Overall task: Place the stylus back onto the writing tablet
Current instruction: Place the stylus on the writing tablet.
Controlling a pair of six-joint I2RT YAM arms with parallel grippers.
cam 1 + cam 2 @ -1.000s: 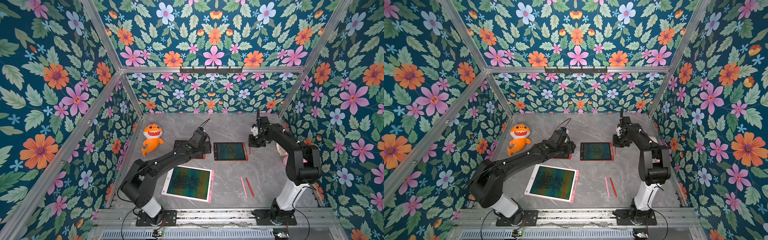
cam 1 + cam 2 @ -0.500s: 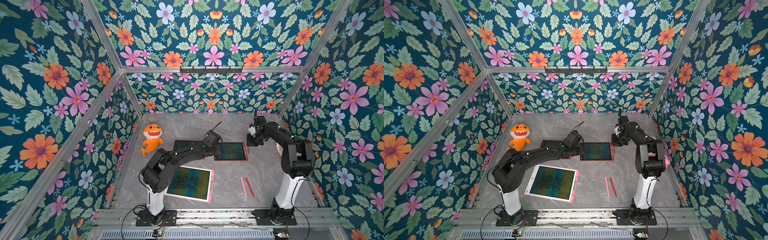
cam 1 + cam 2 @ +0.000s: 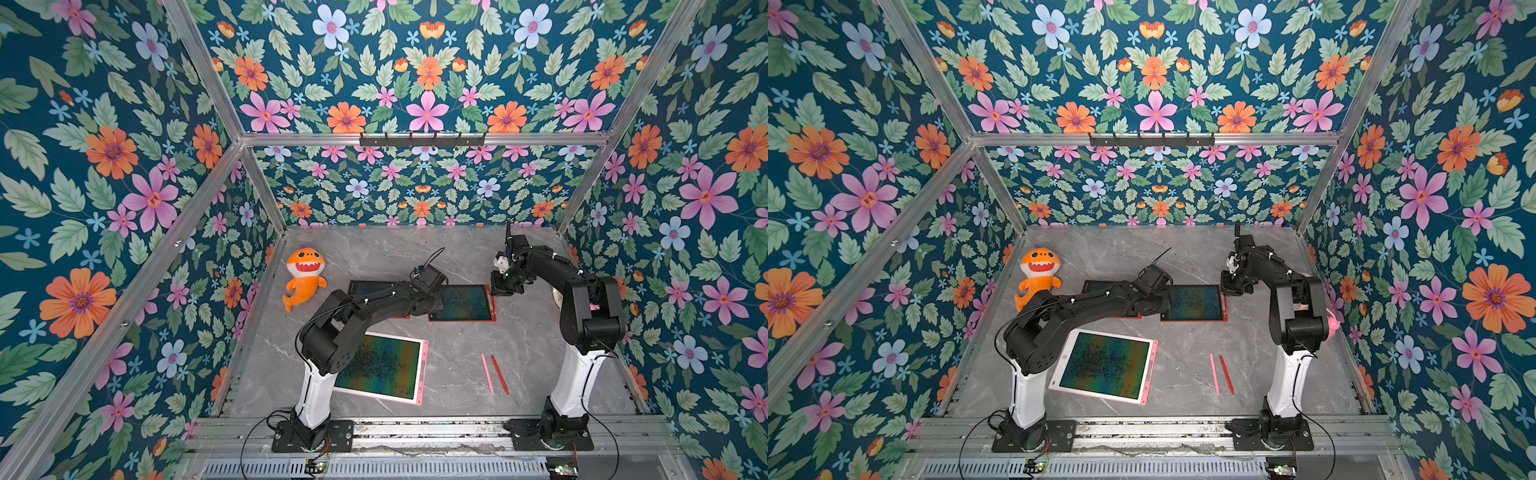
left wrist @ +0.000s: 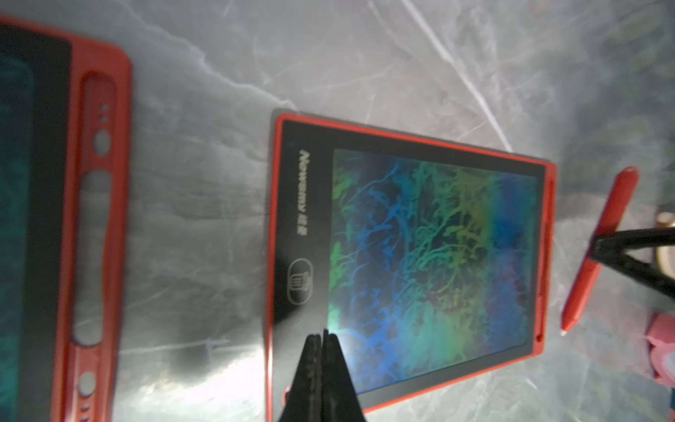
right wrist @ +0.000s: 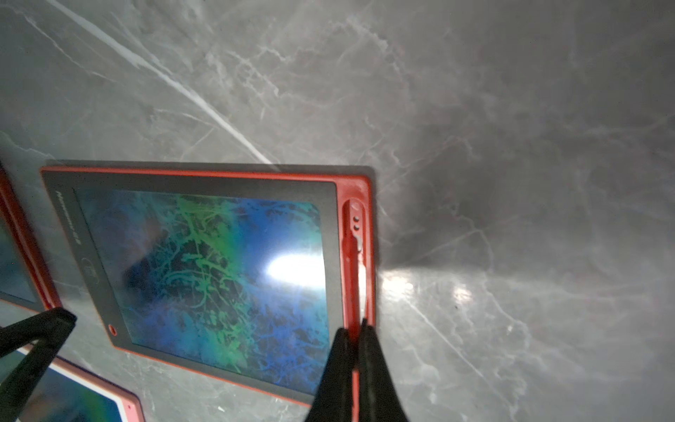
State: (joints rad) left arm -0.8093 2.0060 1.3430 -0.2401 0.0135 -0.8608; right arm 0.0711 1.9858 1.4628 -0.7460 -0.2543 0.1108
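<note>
The red-framed writing tablet (image 3: 462,302) (image 3: 1194,302) lies flat mid-table, its rainbow screen up. My right gripper (image 5: 356,329) is shut on a red stylus (image 5: 351,292), which hangs over the pen groove along the tablet's (image 5: 204,266) right edge. In the left wrist view the same stylus (image 4: 606,234) stands tilted just off that edge of the tablet (image 4: 412,255). Over the tablet's opposite edge my left gripper (image 4: 323,334) is shut with nothing in it. Both top views show the right gripper (image 3: 498,286) (image 3: 1229,286) and the left gripper (image 3: 436,303) (image 3: 1163,303).
A second red-framed tablet (image 3: 370,286) lies partly under the left arm. A larger pink-and-white tablet (image 3: 386,365) sits near the front. A pink stylus (image 3: 487,374) and a red stylus (image 3: 500,374) lie loose front right. An orange shark plush (image 3: 303,278) sits back left.
My left arm has swung right from the other red tablet to this tablet's left edge, and its gripper has closed. The right gripper has barely moved and still holds the stylus.
</note>
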